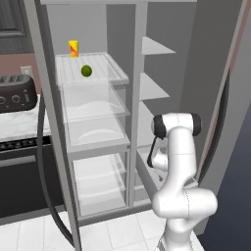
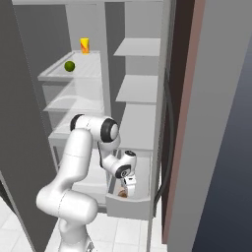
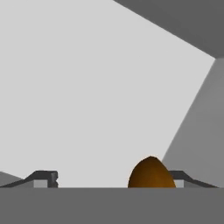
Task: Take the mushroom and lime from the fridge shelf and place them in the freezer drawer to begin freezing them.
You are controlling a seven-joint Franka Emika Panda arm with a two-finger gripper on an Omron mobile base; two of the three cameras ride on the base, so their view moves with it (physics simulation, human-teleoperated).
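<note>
Freezer drawer (image 2: 129, 206): pale grey box, pulled out low on the right side of the open fridge, plain walls, front edge toward the camera in the right base view.

Fridge shelf (image 1: 112, 68): wide, translucent, finely ridged, at the top of the left compartment; translucent bins (image 1: 95, 105) stacked beneath.

Arm (image 2: 78, 162): white, dark joints, bent over from the base and reaching down into the freezer drawer.

Toaster (image 1: 17, 93): dark, on the bench at far left in the left base view, outside the fridge.

Gripper (image 2: 129, 193): lowered inside the freezer drawer, pointing down; jaws spread wide in the hand view, clasping nothing.

Finger tips (image 3: 43, 178): dark, well apart at the bottom of the hand view.

Yellow cup (image 1: 73, 48): upright with a red mark, at the back of the fridge shelf.

Lime (image 1: 86, 71): dark green ball, resting on the fridge shelf, in front of the yellow cup and near it, apart.

Mushroom (image 3: 151, 173): brown cap, seen between the finger tips, close beside the right one, on the pale floor of the freezer drawer; small brown spot below the gripper in the right base view.
</note>
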